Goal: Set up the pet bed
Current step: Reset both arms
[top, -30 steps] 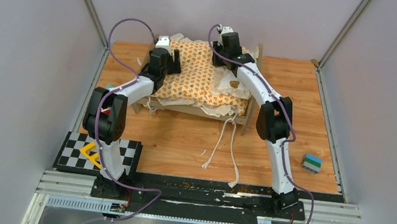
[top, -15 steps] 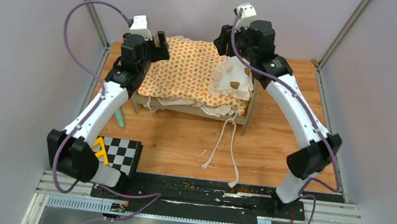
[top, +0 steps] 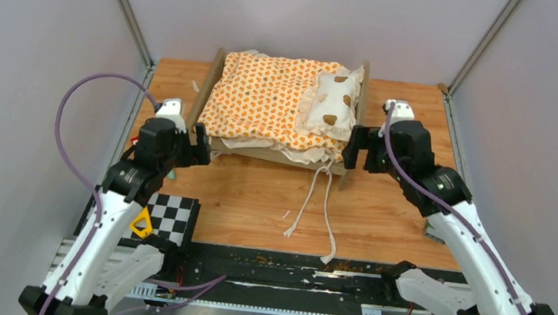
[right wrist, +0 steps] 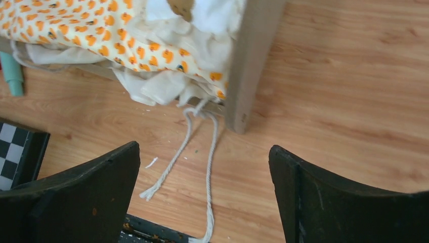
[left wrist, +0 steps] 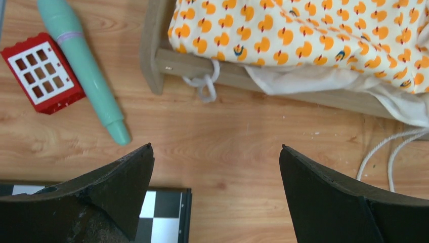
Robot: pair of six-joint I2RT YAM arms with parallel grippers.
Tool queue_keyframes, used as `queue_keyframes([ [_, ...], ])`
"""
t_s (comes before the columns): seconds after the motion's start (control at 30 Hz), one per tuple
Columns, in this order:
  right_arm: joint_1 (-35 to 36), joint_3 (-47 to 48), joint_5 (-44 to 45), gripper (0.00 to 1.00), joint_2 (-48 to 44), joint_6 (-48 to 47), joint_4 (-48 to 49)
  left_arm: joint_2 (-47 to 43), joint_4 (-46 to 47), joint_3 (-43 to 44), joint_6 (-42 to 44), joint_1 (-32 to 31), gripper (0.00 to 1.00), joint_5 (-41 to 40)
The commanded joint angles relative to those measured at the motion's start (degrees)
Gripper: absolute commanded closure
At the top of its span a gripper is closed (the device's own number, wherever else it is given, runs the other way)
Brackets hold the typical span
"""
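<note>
The pet bed (top: 209, 93) stands at the back of the table, a light-wood frame with two end boards. An orange-patterned cushion (top: 266, 98) covers it, and a small white pillow (top: 334, 101) with brown prints lies at its right end. Two white ties (top: 325, 208) trail from the front rail onto the table. My left gripper (top: 201, 144) hovers open off the bed's front left corner (left wrist: 154, 55), holding nothing. My right gripper (top: 351, 151) hangs open by the front right end board (right wrist: 253, 61), above the ties (right wrist: 210, 152), also holding nothing.
A teal pen (left wrist: 83, 76) and a red window brick (left wrist: 40, 73) lie left of the bed. A checkerboard plate (top: 173, 221) with a yellow piece (top: 140, 224) sits at the near left. A small block (top: 429, 230) shows behind my right arm.
Both arms have drawn back from over the bed toward the near side. The right gripper has opened wide. The pillow now lies uncovered on the cushion's right end.
</note>
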Motion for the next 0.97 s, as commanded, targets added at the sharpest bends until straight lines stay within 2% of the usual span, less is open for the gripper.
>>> queue_keyframes([
  [0.0,-0.40,-1.59,12.26,0.00,-7.60,8.06,-10.66,-6.56,-6.20,-1.33,-1.84,0.28,0.00,-1.35],
  [0.13,-0.89,-4.16,14.78,0.00,-9.58,12.76,-17.58,-8.65,-11.33,-0.69,-1.07,0.28,0.00,-6.91],
  [0.27,-0.89,-6.46,17.36,0.00,-11.61,10.24,-19.38,-14.68,-9.67,-2.80,0.59,0.29,0.00,-5.42],
  [0.43,-0.86,-10.68,19.74,0.00,-17.83,8.49,-16.27,-22.17,-4.96,-7.94,0.51,0.28,0.00,-4.59],
  [0.77,-0.86,-19.32,16.29,0.00,-30.32,8.66,-7.43,-23.73,-5.96,-8.41,-0.51,0.32,0.00,-4.54],
  [0.93,-0.83,-19.63,16.44,0.00,-33.62,9.02,-7.78,-24.12,-6.23,-8.52,-0.57,0.28,0.00,-3.48],
])
